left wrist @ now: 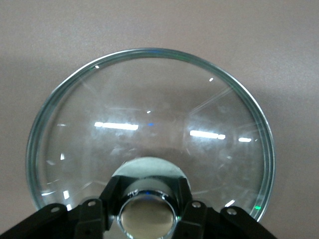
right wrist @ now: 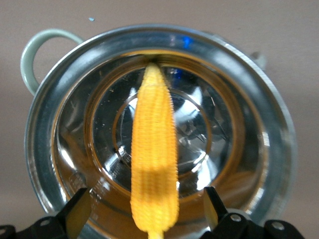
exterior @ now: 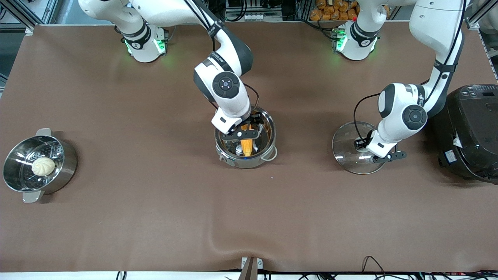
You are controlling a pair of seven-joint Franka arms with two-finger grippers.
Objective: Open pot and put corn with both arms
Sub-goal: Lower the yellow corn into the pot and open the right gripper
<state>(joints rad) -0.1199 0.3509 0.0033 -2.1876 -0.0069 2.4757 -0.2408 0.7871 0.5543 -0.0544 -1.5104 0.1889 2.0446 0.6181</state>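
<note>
— What colours sit under the black right gripper (right wrist: 149, 211)?
— A yellow-orange corn (right wrist: 154, 164) with fine rows of kernels, inside the shiny steel pot (exterior: 246, 140) (its loop handle (right wrist: 37, 50) is pale).
— And at the black left gripper (left wrist: 147, 214)?
— A clear glass lid (left wrist: 149, 114) with a silvery rim and a shiny metal knob (left wrist: 147, 216), on the plain brown table (exterior: 155, 217).

A robotics lab, staged with cookware: two white jointed robot arms (exterior: 229, 93) bolted along a brown cloth-covered table (exterior: 155, 217), aluminium framing (exterior: 23, 11) and loose black cables (exterior: 373, 264) at its edges.
</note>
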